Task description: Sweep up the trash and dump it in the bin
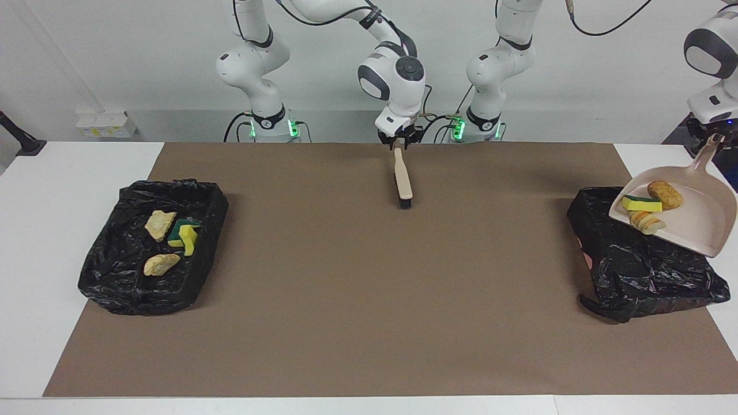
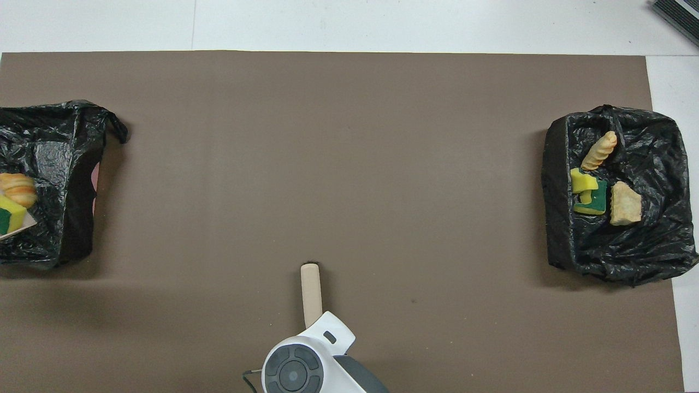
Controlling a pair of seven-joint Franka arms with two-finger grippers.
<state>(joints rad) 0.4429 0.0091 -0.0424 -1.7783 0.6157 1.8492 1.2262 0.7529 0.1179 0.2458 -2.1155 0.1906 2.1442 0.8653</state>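
The left tool (image 1: 715, 137), clenched on the dustpan (image 1: 700, 222) handle, holds its tilted lip over the bin (image 1: 634, 268). The trash (image 1: 640, 204) lies at that low lip (right tool (image 1: 398, 140) waits at the brush (image 1: 402, 178), grip unclear).

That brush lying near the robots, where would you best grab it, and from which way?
By its long beige handle, at the end nearest the robots, coming down from above: the brush lies along the mat, black bristles pointing away from them. The right gripper is at that end; the left gripper holds the dustpan over a bin.
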